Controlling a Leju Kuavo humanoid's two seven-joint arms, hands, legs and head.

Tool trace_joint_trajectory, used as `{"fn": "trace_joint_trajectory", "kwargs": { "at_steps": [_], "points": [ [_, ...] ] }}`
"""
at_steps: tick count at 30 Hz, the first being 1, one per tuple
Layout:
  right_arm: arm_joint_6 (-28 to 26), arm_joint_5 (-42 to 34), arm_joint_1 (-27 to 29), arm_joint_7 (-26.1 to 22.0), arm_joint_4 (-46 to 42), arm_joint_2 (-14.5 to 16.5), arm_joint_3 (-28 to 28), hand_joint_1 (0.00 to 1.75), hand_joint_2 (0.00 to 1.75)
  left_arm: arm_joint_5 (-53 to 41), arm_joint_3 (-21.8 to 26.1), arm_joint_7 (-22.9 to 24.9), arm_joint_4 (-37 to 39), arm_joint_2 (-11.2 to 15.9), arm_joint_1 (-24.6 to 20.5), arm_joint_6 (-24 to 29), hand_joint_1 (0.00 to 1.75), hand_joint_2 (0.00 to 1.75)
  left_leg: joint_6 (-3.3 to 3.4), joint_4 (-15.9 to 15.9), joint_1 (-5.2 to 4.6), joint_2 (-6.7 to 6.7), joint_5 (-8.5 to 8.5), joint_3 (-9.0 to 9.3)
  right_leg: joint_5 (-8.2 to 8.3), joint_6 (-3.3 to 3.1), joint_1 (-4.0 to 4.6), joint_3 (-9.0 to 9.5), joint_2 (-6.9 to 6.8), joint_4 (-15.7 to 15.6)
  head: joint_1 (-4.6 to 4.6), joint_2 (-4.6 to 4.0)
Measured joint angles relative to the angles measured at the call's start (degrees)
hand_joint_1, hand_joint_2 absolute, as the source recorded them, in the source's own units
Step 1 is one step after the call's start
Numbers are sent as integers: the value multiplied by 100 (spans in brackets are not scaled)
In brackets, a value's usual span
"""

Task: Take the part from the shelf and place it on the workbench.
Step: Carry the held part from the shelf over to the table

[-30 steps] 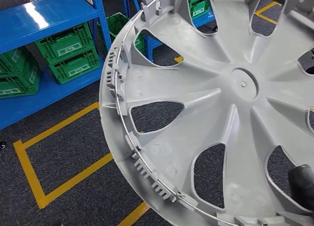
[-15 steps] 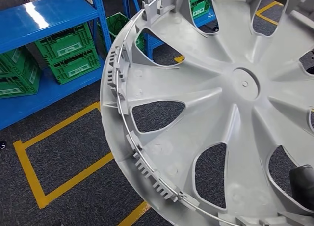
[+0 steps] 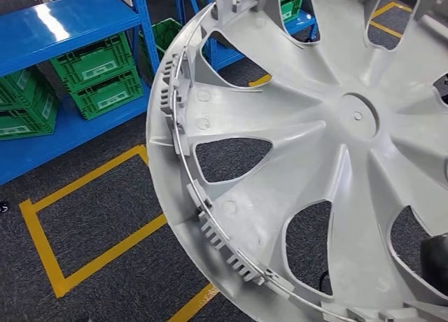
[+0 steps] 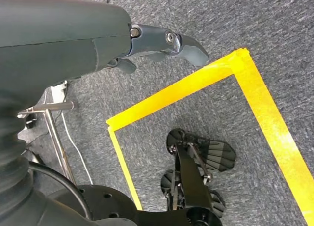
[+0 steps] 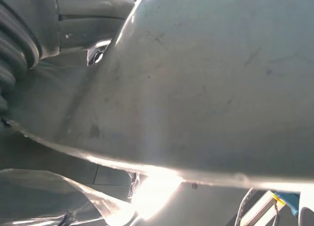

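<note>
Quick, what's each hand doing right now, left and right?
Left hand: open, holding nothing, hanging over the floor.
Right hand: holding the grey wheel cover.

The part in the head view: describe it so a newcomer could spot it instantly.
Right of the blue shelving with green crates, above the grey carpet, sits a large pale grey wheel cover. It alone is round, with spokes, cut-out openings and a wire ring along its rim.

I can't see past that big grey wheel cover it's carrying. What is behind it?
Through the wheel cover's openings you see dark carpet, yellow floor tape and a green crate on the blue shelf. Everything behind its solid spokes is hidden.
</note>
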Motion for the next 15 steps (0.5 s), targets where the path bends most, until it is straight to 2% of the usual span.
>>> {"fn": "trace_joint_trajectory", "kwargs": {
  "at_steps": [6,8,10,12,14,15],
  "points": [
    [1,-1,22,39,1,0,4,175,175,-10,2,-1,0,1,0,5,0,175,41,0,-30,0,14,-7,30,47,-30,3,0,-25,-1,0],
    [0,-1,31,61,1,0,9,175,175,-15,2,-2,-1,1,0,5,0,175,70,-8,-40,0,28,-10,53,79,-38,11,2,-55,-3,0],
    [0,0,42,85,1,0,16,175,175,-25,1,-3,-1,-3,-1,5,0,175,130,-100,-10,18,85,20,40,114,-39,-4,20,-55,-1,0],
    [0,1,49,99,1,0,20,175,175,-38,0,-7,-2,-7,-3,5,0,175,194,-212,21,50,150,56,-156,138,-37,-130,53,210,13,0],
    [0,2,54,107,1,0,20,175,175,-46,0,-9,-2,-8,-2,5,0,175,214,-238,18,91,167,57,-507,157,-38,-415,71,861,25,0],
    [-1,2,57,110,1,0,20,175,175,-48,0,-9,-2,-8,0,5,0,175,215,-238,16,117,169,53,-632,166,-39,-554,72,1178,25,0]
  ]
}}
